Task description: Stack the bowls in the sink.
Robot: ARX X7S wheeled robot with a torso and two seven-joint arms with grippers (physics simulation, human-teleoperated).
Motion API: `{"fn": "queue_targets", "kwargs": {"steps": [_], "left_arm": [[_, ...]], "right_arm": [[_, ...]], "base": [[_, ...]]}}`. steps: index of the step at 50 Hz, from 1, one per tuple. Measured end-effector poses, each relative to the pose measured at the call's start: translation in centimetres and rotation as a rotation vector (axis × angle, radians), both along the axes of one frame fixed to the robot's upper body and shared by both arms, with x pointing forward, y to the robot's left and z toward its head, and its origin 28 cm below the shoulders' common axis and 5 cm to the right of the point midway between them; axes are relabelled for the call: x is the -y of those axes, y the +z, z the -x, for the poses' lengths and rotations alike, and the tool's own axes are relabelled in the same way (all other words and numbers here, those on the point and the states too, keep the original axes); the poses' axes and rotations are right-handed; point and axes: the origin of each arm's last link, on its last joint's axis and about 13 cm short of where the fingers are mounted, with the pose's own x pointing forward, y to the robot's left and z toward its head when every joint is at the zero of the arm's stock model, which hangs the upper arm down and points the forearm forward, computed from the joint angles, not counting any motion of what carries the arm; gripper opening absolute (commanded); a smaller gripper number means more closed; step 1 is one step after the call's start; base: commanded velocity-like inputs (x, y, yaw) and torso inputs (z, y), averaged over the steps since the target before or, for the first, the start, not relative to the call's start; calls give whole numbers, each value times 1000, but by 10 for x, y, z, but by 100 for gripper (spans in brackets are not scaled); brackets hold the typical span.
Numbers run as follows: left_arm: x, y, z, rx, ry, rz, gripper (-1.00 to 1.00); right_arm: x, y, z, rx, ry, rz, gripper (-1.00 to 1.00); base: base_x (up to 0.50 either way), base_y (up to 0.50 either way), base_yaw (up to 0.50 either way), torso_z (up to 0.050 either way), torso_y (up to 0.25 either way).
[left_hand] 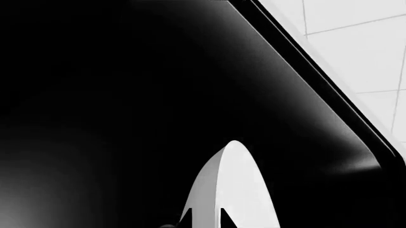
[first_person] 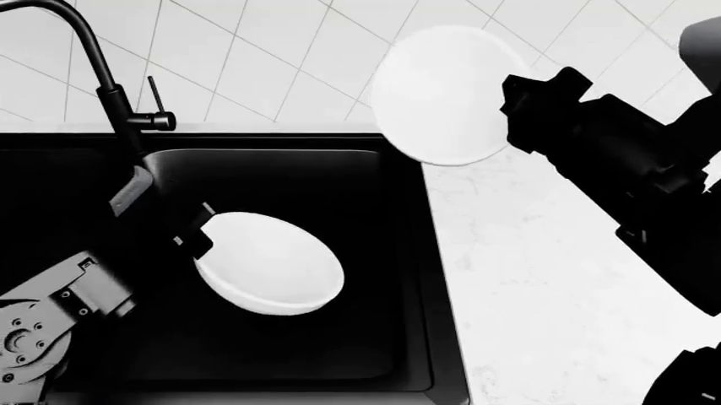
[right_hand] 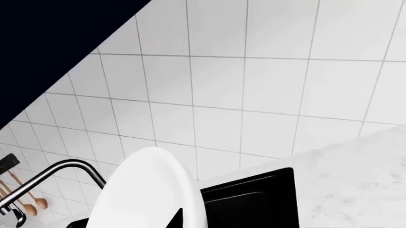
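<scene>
I work from the sink inward: black basin, faucet at its back left, white bench on its right. My left tool is pinched shut on the rim of one bowl, which sits low inside the basin, open side up. My right tool grips the edge of the other bowl, tilted almost on edge, up over the basin's back right corner in front of the wall tiles. In the head view the two look much the same width, so I cannot tell which is the larger.

To stack well, I judge I should settle the sink bowl flat first, then bring the raised one over its centre, level it, lower it until the rims nest, and only then let go. Coming in tilted risks clipping a rim or the faucet.

No brand, label or writing is readable anywhere.
</scene>
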Motion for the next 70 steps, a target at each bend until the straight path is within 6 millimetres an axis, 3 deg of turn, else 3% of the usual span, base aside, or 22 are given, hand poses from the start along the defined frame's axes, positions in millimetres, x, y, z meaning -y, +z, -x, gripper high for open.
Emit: {"fn": "queue_targets", "kwargs": {"steps": [33, 50, 70], "left_arm": [[8, -14, -29, -35, -10, -47, -100], [16, -15, -37, -40, -40, -81, -100], [23, -29, -41, -76, -73, -121, -100]], "right_arm": [[0, 1, 5, 0, 1, 2, -100], [4, 0, 8, -2, -3, -3, -100], [5, -2, 8, -6, -7, -6, -100]], "base": [[0, 0, 0, 0, 1], [0, 0, 0, 1, 1], [0, 0, 0, 0, 1]]}}
